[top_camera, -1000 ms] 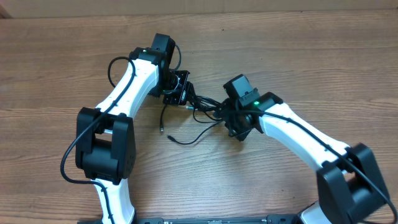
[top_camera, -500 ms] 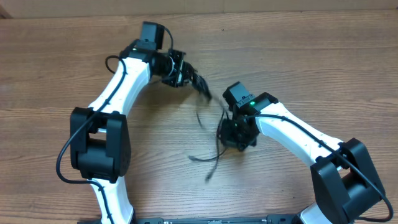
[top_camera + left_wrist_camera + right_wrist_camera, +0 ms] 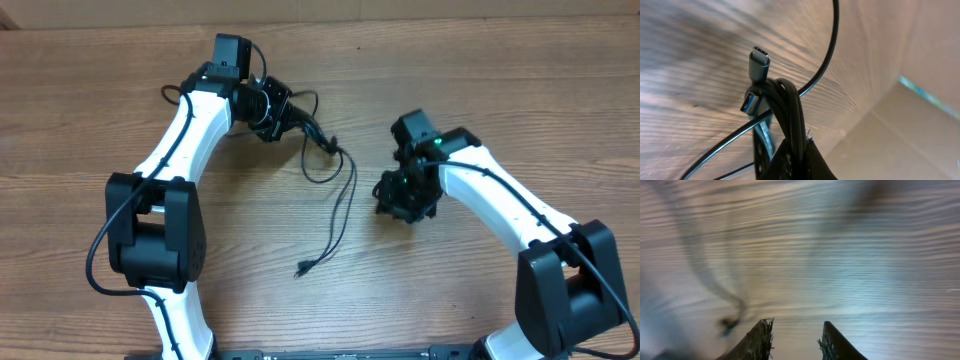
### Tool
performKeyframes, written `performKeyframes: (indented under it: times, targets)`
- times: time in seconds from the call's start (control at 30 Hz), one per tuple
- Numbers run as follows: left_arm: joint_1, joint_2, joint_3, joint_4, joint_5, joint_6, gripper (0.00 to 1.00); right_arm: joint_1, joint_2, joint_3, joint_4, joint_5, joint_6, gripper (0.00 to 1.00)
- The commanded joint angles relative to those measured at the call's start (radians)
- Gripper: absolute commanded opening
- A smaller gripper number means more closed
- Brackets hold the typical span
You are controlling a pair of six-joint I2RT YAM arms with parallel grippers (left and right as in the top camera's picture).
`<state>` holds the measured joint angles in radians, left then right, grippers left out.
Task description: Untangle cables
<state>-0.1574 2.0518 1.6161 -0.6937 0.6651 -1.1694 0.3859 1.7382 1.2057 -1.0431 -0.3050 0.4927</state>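
The thin black cables [image 3: 335, 165] hang in a bundle from my left gripper [image 3: 283, 112] at the far middle of the table. One strand trails down to a plug tip [image 3: 300, 270] on the wood. In the left wrist view my left gripper [image 3: 795, 150] is shut on the looped cables [image 3: 790, 107], with a metallic USB-C plug [image 3: 759, 62] and a blue USB-A plug [image 3: 750, 102] beside the loop. My right gripper [image 3: 392, 200] is open and empty, to the right of the cables. In the right wrist view [image 3: 795, 330] nothing lies between its fingers; a blurred cable strand [image 3: 715, 287] shows at the left.
The wooden table [image 3: 480, 90] has a cardboard wall [image 3: 330, 10] along its far edge. Thicker black cables run along the left arm [image 3: 180, 150] and right arm [image 3: 500, 215].
My left gripper lifted the cable bundle back and to the left. My right gripper let go, closed partway and moved right. The cables swung free and one strand now trails down the table.
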Motion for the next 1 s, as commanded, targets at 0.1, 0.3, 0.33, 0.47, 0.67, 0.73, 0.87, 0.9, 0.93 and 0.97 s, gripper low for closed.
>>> performKeyframes:
  times: [0.1,0.3,0.33,0.47,0.67,0.73,0.87,0.9,0.93,0.97]
  targets:
    - [-0.014,-0.019,0.018,-0.117,-0.123,-0.240,0.04,0.010,-0.059,0.182,0.011,-0.328,0.005,0.33]
    - [-0.047,-0.019,0.018,-0.166,-0.119,-0.469,0.04,0.084,-0.064,0.175,0.203,-0.320,0.323,0.79]
    - [-0.054,-0.019,0.018,-0.166,-0.109,-0.492,0.04,0.095,-0.058,0.169,0.223,-0.300,0.380,0.78]
    - [-0.081,-0.019,0.018,-0.166,-0.108,-0.513,0.04,0.137,-0.023,0.159,0.284,-0.178,0.604,0.63]
    - [-0.098,-0.019,0.018,-0.167,-0.088,-0.482,0.04,0.169,0.025,0.156,0.340,0.114,0.558,0.56]
    - [-0.098,-0.019,0.018,-0.168,-0.087,-0.453,0.04,0.169,0.045,0.156,0.335,0.160,0.457,0.54]
    - [-0.096,-0.019,0.018,-0.211,-0.084,-0.423,0.04,0.167,0.081,0.154,0.300,0.275,0.367,0.36]
    - [-0.095,-0.019,0.018,-0.227,-0.084,-0.423,0.04,0.166,0.086,0.154,0.294,0.290,0.365,0.31]
    - [-0.095,-0.019,0.018,-0.240,-0.084,-0.423,0.04,0.167,0.091,0.153,0.293,0.293,0.365,0.28]
    - [-0.094,-0.019,0.018,-0.249,-0.082,-0.423,0.04,0.167,0.097,0.150,0.292,0.293,0.365,0.27]
